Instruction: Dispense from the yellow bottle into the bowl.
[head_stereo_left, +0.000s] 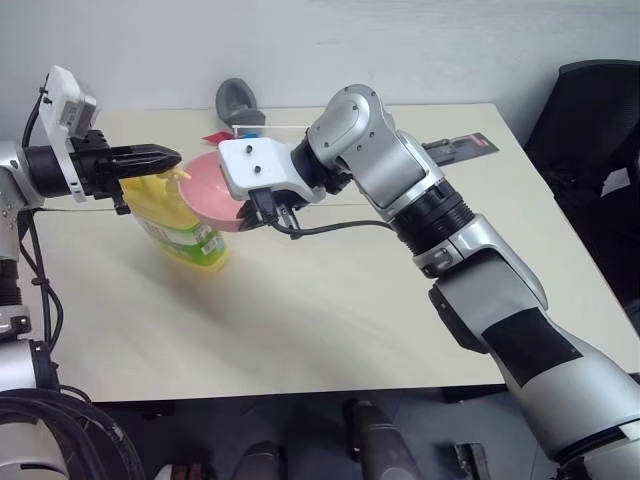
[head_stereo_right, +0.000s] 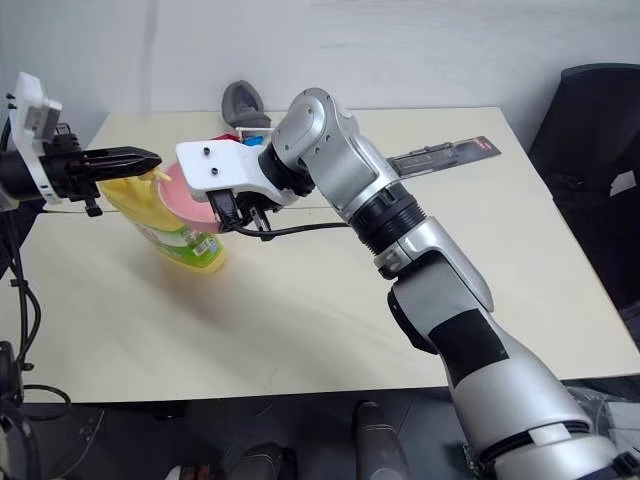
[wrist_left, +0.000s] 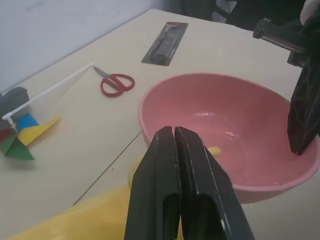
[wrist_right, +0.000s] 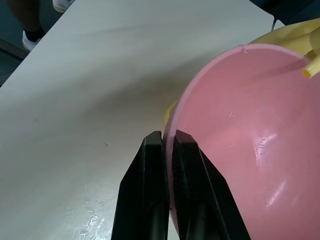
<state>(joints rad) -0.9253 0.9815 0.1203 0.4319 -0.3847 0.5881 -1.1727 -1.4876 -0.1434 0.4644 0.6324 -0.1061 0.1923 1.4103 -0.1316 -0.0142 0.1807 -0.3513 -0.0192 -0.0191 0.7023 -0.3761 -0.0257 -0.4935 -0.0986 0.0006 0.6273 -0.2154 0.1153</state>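
My right gripper (wrist_right: 167, 150) clamps the pink bowl's (head_stereo_left: 215, 190) rim, holding it tilted against the yellow bottle (head_stereo_left: 180, 225). My left gripper (head_stereo_left: 165, 157), fingers together, sits atop the pump; its spout (wrist_left: 214, 151) points toward three o'clock over the bowl's glossy, wet-looking inside.

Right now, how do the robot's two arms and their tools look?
Right arm: glossy silver shells, black joint bands, a white wrist plate and a black cable. Left arm: a white camera block and black cables. Both the left tool and the right tool have two black fingers.
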